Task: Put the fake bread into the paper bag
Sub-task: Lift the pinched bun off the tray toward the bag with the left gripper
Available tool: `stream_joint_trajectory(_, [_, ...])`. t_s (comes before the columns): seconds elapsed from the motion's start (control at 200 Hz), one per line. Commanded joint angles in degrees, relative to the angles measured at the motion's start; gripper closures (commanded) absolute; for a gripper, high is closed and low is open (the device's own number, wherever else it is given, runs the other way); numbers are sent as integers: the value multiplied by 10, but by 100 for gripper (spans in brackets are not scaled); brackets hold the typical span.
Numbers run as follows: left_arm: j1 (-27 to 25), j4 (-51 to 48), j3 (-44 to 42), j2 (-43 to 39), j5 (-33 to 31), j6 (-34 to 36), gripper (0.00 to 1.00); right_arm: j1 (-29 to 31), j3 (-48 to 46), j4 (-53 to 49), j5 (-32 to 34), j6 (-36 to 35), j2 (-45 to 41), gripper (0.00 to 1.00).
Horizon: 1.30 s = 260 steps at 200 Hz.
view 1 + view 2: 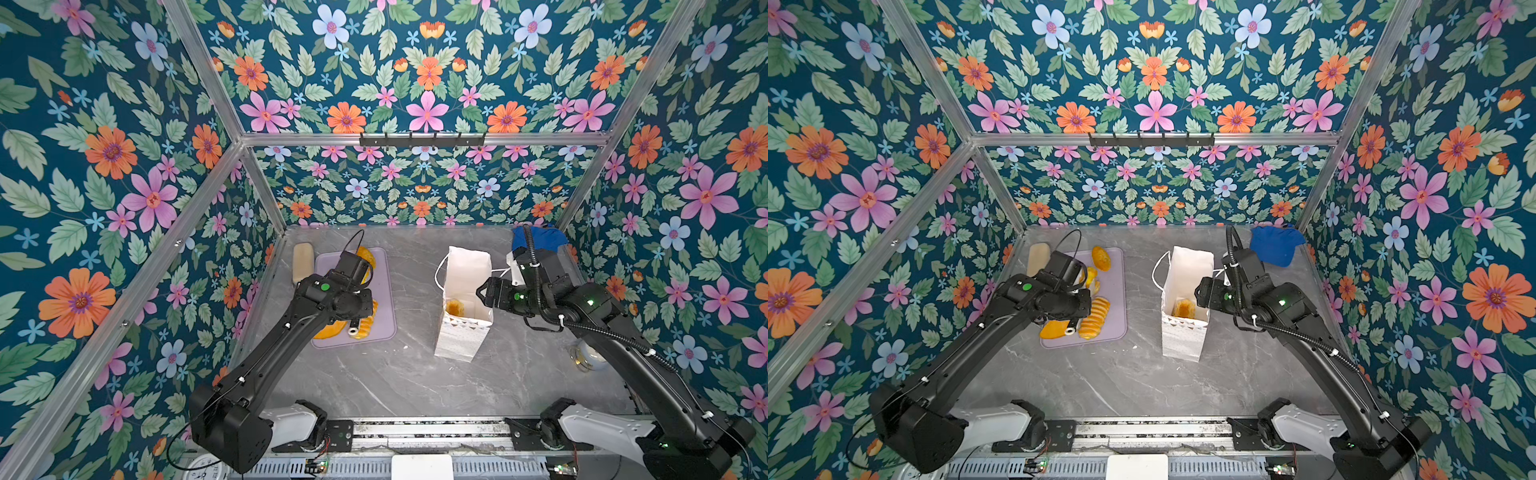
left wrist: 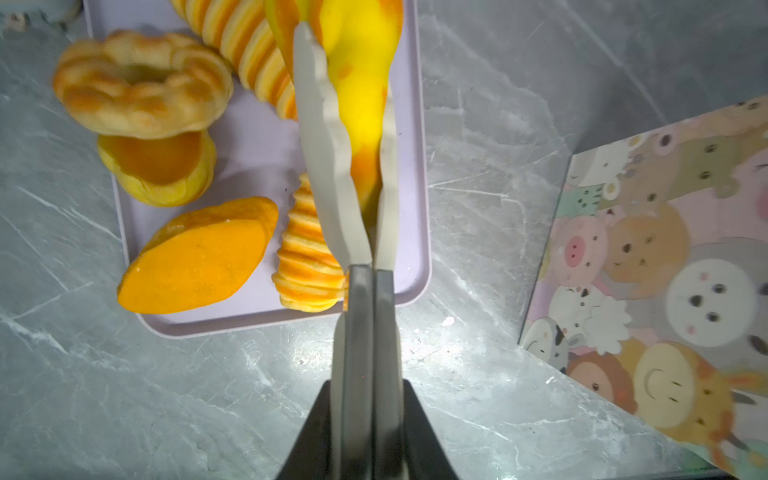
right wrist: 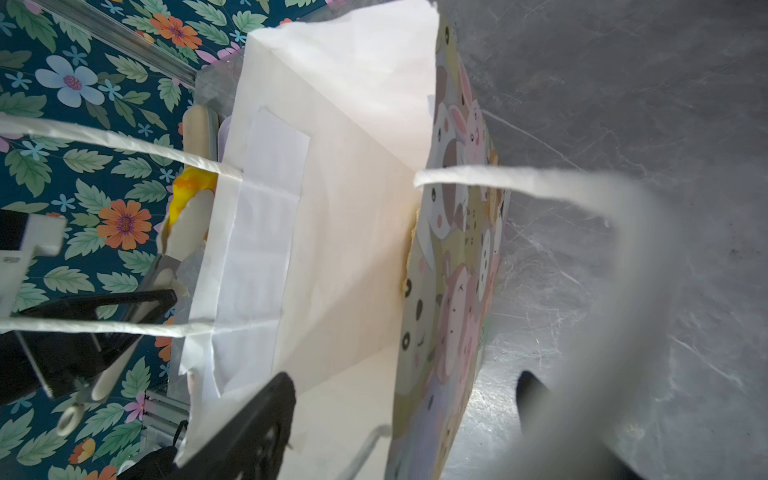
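Glossy yellow-orange toy bun (image 2: 359, 95), over lilac plastic tray (image 2: 411, 208) near the counter's (image 1: 374, 374) left edge, pinched in the tongs in my left hand (image 2: 347, 58). Risk: slick skin slips free before reaching the white paper bag (image 1: 459, 345) mid-counter. My right hand (image 3: 407, 376) is open.

Black jointed arms (image 1: 266, 353), white base housings (image 1: 291, 424), green lights (image 1: 325, 286), ribbed cable conduit (image 1: 615, 336), white ties (image 1: 562, 318), pale scalloped tong jaws
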Motion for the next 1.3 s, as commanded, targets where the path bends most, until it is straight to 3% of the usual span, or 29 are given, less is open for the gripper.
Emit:
stream_joint_trajectory(0.0, [1, -7, 36, -15, 6, 46, 86, 0, 1, 4, -6, -5, -1, 17])
stream_joint_trajectory(0.185, [0, -3, 89, -29, 11, 109, 88, 1, 7, -7, -6, -12, 2, 19])
stream_joint_trajectory(0.46, [-21, -2, 164, -28, 4, 143, 89, 1, 22, -25, -1, -18, 8, 21])
stream_joint_trajectory(0.75, [-185, -16, 268, -3, -78, 150, 90, 0, 25, -38, 3, -15, 5, 21])
stream_joint_trajectory(1.295, [-354, -38, 336, 59, -93, 118, 93, 0, 30, -60, 15, -12, -10, 26])
